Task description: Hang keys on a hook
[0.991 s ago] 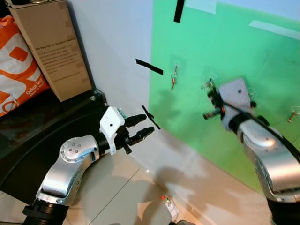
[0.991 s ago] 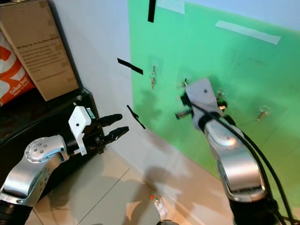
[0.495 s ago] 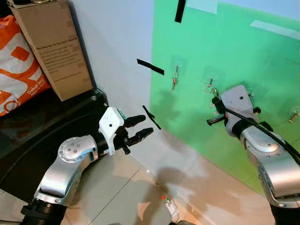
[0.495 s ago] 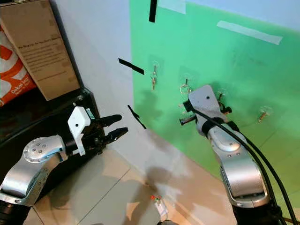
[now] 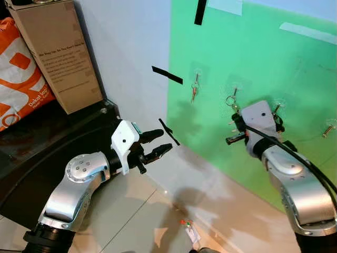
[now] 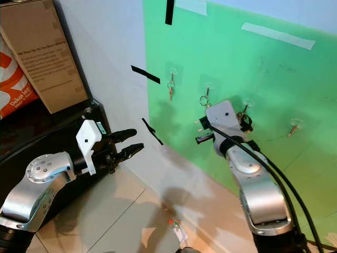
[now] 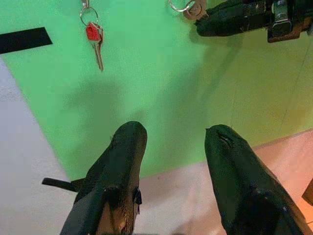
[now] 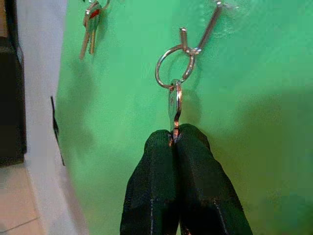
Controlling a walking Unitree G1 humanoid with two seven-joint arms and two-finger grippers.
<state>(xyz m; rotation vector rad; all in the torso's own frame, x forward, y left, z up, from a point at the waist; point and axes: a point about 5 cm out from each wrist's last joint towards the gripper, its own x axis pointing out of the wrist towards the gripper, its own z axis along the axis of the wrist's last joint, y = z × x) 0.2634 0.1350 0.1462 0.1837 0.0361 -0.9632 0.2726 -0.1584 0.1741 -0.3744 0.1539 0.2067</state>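
Note:
A silver key on a metal ring hangs from a clear wall hook on the green board. My right gripper is shut on the key's blade, just below the ring. In the eye views the ring sits under its hook, with the right gripper beneath it against the board. My left gripper is open and holds nothing, held out low in front of the white wall, well left of the hooks.
A red-headed key hangs on the hook to the left. Further right are a hook with dark keys and another hook. A cardboard box and an orange bag stand on black furniture. A small object lies on the floor.
My right gripper has dropped from hook height to just below the hook, and the key ring now hangs in plain sight on the hook. The left arm has stayed put.

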